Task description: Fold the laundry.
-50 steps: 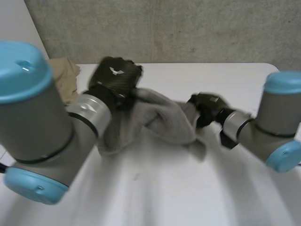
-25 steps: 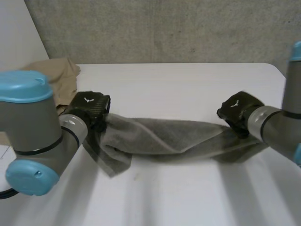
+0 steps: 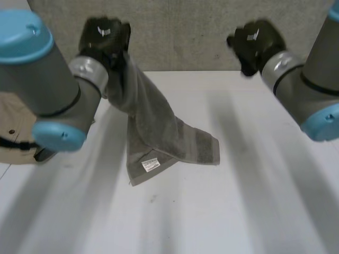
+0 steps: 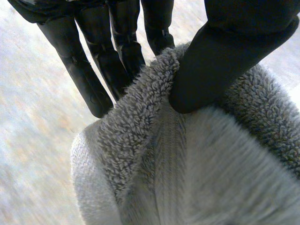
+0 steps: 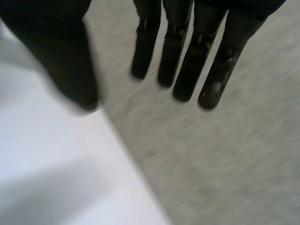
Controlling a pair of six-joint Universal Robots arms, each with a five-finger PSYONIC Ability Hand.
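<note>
Left hand (image 3: 104, 36): upper left of the head view, raised in front of the wall (image 3: 185, 32). It pinches the top edge of a grey towel (image 3: 159, 127). In the left wrist view the thumb (image 4: 225, 61) presses down on the fluffy hem of the towel (image 4: 197, 168), with the fingers (image 4: 119, 51) straight on the far side of the cloth.

Towel hangs from that hand and slants down toward the centre of the frame. Its lower end lies bunched on the white table (image 3: 254, 185), with a white label (image 3: 151, 165) facing up near the bottom corner.

Right hand (image 3: 253, 41): upper right of the head view, raised, well apart from the towel. In the right wrist view its fingers (image 5: 185, 70) are straight and slightly spread, with the thumb (image 5: 61, 61) out to the side and nothing held.

Beige cloth (image 3: 13, 121) at the left edge of the frame, partly behind the left arm.
</note>
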